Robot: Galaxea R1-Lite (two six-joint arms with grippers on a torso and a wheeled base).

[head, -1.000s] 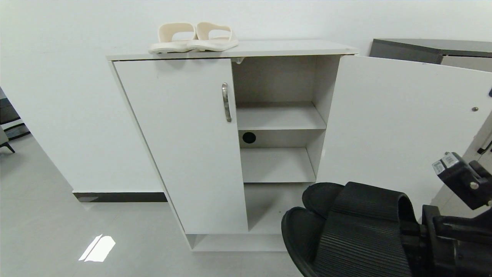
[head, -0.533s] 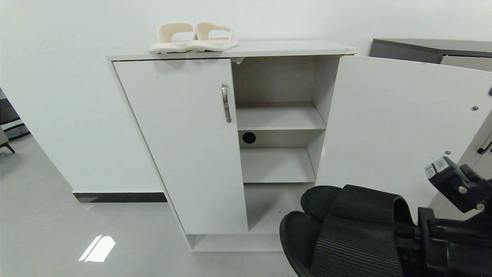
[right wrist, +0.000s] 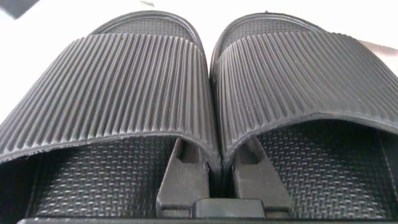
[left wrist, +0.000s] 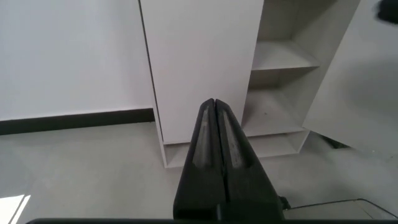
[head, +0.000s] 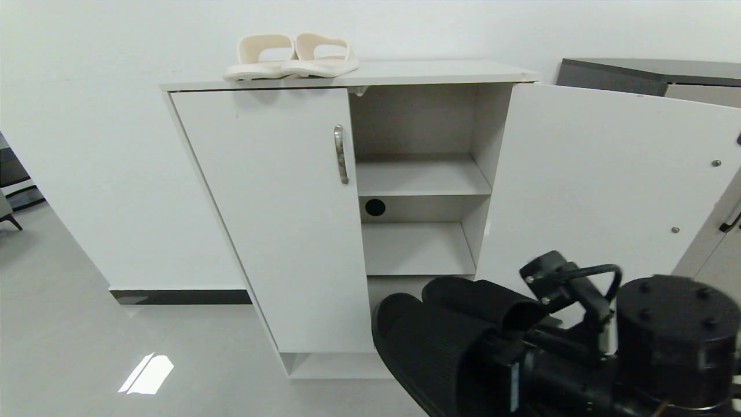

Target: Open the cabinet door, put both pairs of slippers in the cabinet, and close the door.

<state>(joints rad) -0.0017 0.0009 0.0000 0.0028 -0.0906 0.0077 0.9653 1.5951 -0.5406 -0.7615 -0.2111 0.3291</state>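
Cabinet (head: 278,220): low right gripper (right wrist: 217,168), black slippers (head: 428,336).

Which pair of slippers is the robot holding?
The black ribbed pair, clamped in the right end effector; the cream pair sits on the cabinet top.

You have: first slipper pair (head: 291,56) on the cabinet top (head: 440,70), left end; second slipper pair (head: 440,341) low, before the open right compartment (head: 419,249).
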